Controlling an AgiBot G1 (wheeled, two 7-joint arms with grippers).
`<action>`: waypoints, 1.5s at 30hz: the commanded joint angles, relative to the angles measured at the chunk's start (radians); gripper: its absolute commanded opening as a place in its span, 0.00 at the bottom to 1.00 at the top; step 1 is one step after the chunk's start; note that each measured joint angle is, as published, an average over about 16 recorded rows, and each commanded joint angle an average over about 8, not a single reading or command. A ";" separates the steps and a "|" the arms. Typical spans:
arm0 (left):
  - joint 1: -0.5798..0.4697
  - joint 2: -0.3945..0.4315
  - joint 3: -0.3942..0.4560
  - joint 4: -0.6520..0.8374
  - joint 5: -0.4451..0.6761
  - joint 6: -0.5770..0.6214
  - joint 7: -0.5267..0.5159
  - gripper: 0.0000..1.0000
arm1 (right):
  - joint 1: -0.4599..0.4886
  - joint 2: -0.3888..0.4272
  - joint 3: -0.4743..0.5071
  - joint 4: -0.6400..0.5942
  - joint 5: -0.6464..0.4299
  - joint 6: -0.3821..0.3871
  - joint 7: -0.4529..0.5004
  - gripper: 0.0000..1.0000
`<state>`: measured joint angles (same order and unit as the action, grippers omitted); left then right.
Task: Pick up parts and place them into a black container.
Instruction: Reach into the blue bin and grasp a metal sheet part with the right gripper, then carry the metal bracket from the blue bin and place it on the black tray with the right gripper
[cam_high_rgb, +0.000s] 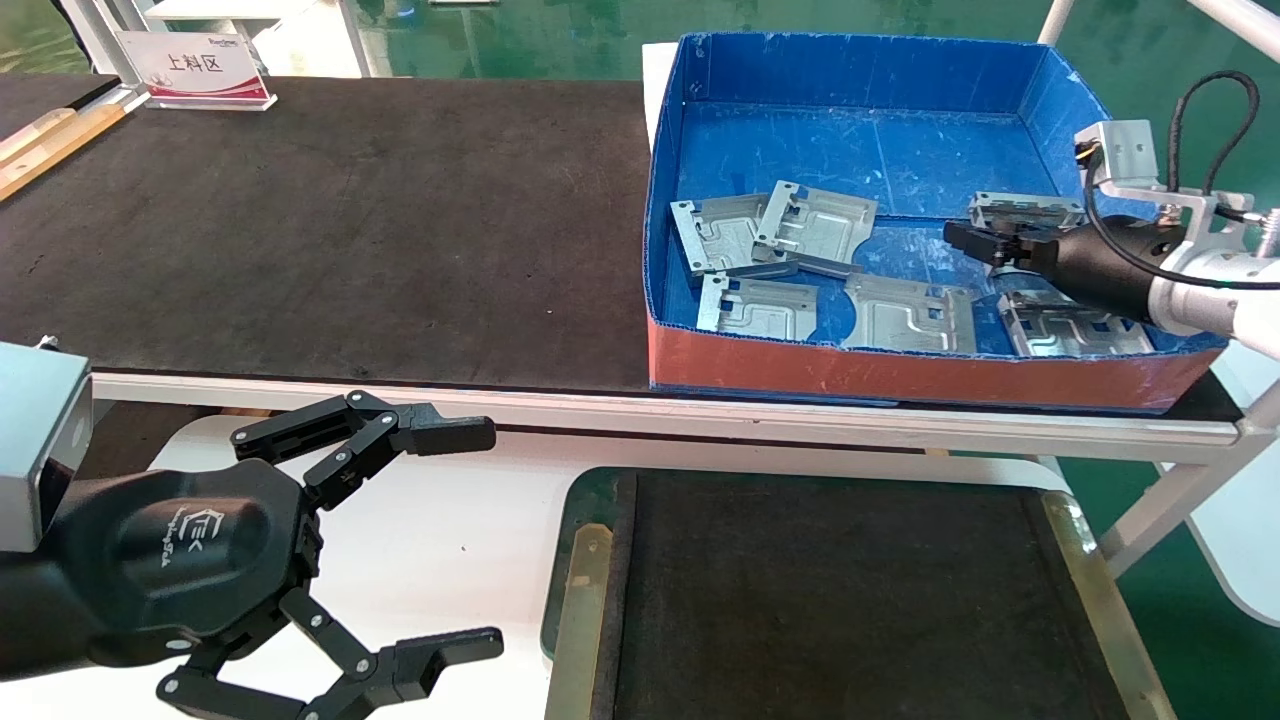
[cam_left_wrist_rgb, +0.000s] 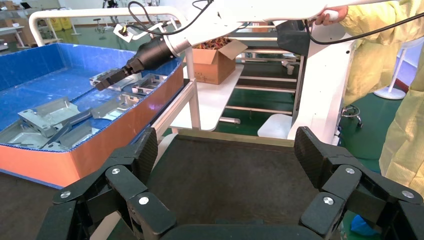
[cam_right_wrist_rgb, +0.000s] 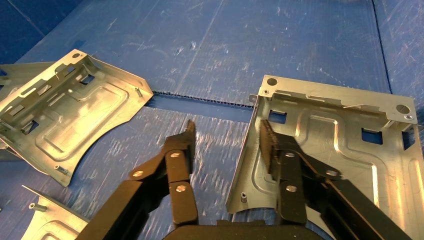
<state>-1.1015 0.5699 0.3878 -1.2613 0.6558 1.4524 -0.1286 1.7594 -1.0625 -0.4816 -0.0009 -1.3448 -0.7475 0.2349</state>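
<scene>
1. Nothing is delivered so far; the black container (cam_high_rgb: 1092, 570), sitting near the robot below the table edge, shows only its bare matte floor, so by the look of it the whole job is ahead.
2. All the parts in view lie in the blue corrugated box (cam_high_rgb: 860, 70); six can be counted in the head view: two overlapping at the left (cam_high_rgb: 722, 232) (cam_high_rgb: 818, 222), two along the red front wall (cam_high_rgb: 758, 306) (cam_high_rgb: 908, 314), one at the front right corner (cam_high_rgb: 1070, 330), and one at the back right (cam_high_rgb: 1025, 208).
3. The right gripper (cam_right_wrist_rgb: 226, 141) is down inside the box at that back-right part (cam_right_wrist_rgb: 350, 135); its jaws stand apart, one finger over the plate's edge, the other over bare blue floor, nothing clamped; the pick is judged to be just starting.
4. The left gripper (cam_high_rgb: 470, 535) hangs beside the container, off the table, jaws wide apart and empty; it looks idle.
5. Materials: the parts are thin silver-grey stamped sheet metal, roughly square, with upturned edge tabs, embossed grooves, small rectangular cutouts and corner holes; shiny and probably slippery on the flats.
6. The box floor is scuffed fluted plastic; the container has a dull brass-green rim with rounded corners; the tabletop mat (cam_high_rgb: 330, 220) is coarse and dark.
</scene>
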 joint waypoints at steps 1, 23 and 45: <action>0.000 0.000 0.000 0.000 0.000 0.000 0.000 1.00 | -0.001 0.000 0.000 0.000 -0.001 0.000 0.000 0.00; 0.000 0.000 0.000 0.000 0.000 0.000 0.000 1.00 | 0.013 0.009 -0.001 0.023 -0.002 -0.012 -0.035 0.00; 0.000 0.000 0.000 0.000 0.000 0.000 0.000 1.00 | 0.071 0.134 0.032 0.137 0.055 -0.357 -0.177 0.00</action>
<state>-1.1015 0.5698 0.3880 -1.2613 0.6556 1.4523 -0.1285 1.8311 -0.9307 -0.4512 0.1395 -1.2912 -1.1071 0.0660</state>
